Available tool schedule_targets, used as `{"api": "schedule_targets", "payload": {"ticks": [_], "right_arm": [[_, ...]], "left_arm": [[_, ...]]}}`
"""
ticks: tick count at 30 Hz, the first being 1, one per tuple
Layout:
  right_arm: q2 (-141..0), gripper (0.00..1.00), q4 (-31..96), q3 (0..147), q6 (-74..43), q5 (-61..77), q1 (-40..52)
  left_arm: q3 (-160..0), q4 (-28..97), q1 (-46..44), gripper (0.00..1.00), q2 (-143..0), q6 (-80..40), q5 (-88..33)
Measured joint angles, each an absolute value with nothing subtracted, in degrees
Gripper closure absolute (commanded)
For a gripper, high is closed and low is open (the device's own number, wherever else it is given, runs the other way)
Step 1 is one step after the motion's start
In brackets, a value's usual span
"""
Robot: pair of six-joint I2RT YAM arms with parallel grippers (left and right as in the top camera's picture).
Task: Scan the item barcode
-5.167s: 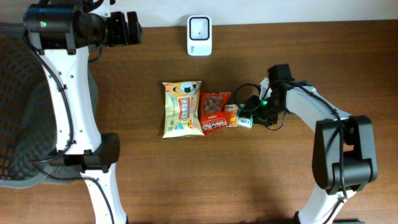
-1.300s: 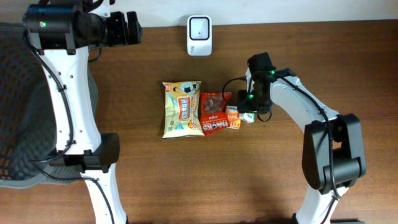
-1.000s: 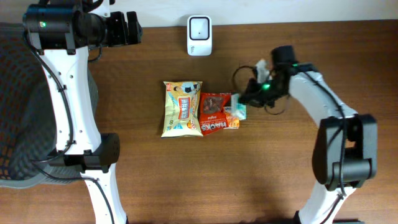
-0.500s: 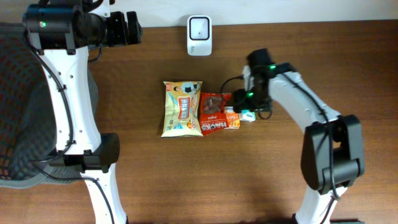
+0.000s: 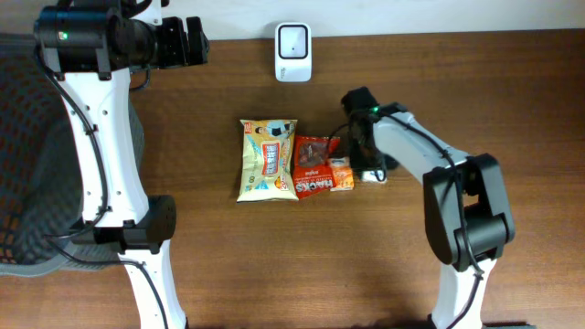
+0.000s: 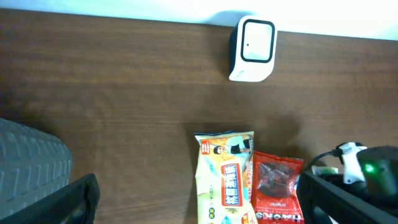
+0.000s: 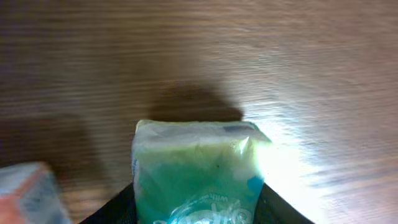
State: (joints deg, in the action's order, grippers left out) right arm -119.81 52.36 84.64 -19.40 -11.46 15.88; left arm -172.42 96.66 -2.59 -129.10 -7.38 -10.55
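The green packet (image 7: 196, 180) sits between my right fingers (image 7: 277, 208), whose dark edges show flush against both its sides. So little of them is visible that I cannot tell whether they pinch it or only flank it. My left fingers (image 6: 68, 199) are spread wide on nothing, well away from the goods.

I judge the packet light and soft. Its glossy film is likely to crumple and slip, so I would hold it across its narrow sides, gently, leaving the broad faces free for the reader. I see no barcode on the face toward me.

My right wrist view gives the packet close up, with a blurred orange pack (image 7: 25, 193) just to one side of my fingers, but nothing of the goal. The overhead view shows the scanner (image 5: 293, 39) well apart from my right fingers, at the far edge of the worktop (image 5: 274, 265). It also shows the red bag (image 5: 315, 164) and yellow bag (image 5: 267, 158) lying beyond the orange pack, though my arm there covers most of the packet. The left wrist view shows the scanner's face best.
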Motion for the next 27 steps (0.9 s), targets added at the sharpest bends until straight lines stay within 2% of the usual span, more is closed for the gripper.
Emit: {"api": "schedule_targets", "payload": {"ticks": [1, 3, 4, 6, 11, 14, 15, 17, 18, 19, 21, 24, 27], "right_arm": [[-120.2, 0.23, 57.1, 87.2, -19.6, -9.7, 14.5], [-120.1, 0.21, 66.7, 95.4, -19.0, -7.5, 11.2], [-120.1, 0.22, 71.5, 99.7, -18.4, -7.1, 10.4], [-119.8, 0.34, 74.3, 103.6, -15.7, -6.5, 10.9], [-119.7, 0.35, 66.0, 94.1, -15.7, -13.0, 20.5], [-119.9, 0.39, 60.5, 85.7, -18.7, -17.5, 20.3], [-119.9, 0.43, 58.5, 84.3, -19.2, -18.3, 20.2], [-118.8, 0.81, 53.9, 81.3, -19.5, -19.5, 20.1], [-118.7, 0.92, 53.0, 80.6, -19.7, -20.0, 20.1], [-118.6, 0.96, 53.1, 80.3, -20.1, -21.4, 20.1], [-118.2, 0.96, 54.0, 80.9, -20.8, -20.8, 19.7], [-119.3, 0.96, 63.0, 90.6, -19.2, -5.3, 15.0], [-119.3, 0.96, 63.3, 98.3, -9.0, 26.4, 7.0]], "left_arm": [[-172.4, 96.7, -2.6, 0.01, -129.1, -7.4, -10.5], [-172.4, 96.8, -2.6, 0.01, -129.1, -7.4, -10.5], [-172.4, 96.7, -2.6, 0.01, -129.1, -7.4, -10.5], [-172.4, 96.7, -2.6, 0.01, -129.1, -7.4, -10.5], [-172.4, 96.6, -2.5, 0.01, -129.1, -7.4, -10.5], [-172.4, 96.7, -2.5, 0.01, -129.1, -7.4, -10.5], [-172.4, 96.7, -2.5, 0.01, -129.1, -7.4, -10.5], [-172.4, 96.7, -2.5, 0.01, -129.1, -7.4, -10.5], [-172.4, 96.7, -2.5, 0.01, -129.1, -7.4, -10.5], [-172.4, 96.7, -2.5, 0.01, -129.1, -7.4, -10.5], [-172.4, 96.7, -2.5, 0.01, -129.1, -7.4, -10.5], [-172.4, 96.7, -2.5, 0.01, -129.1, -7.4, -10.5], [-172.4, 96.7, -2.5, 0.01, -129.1, -7.4, -10.5]]}}
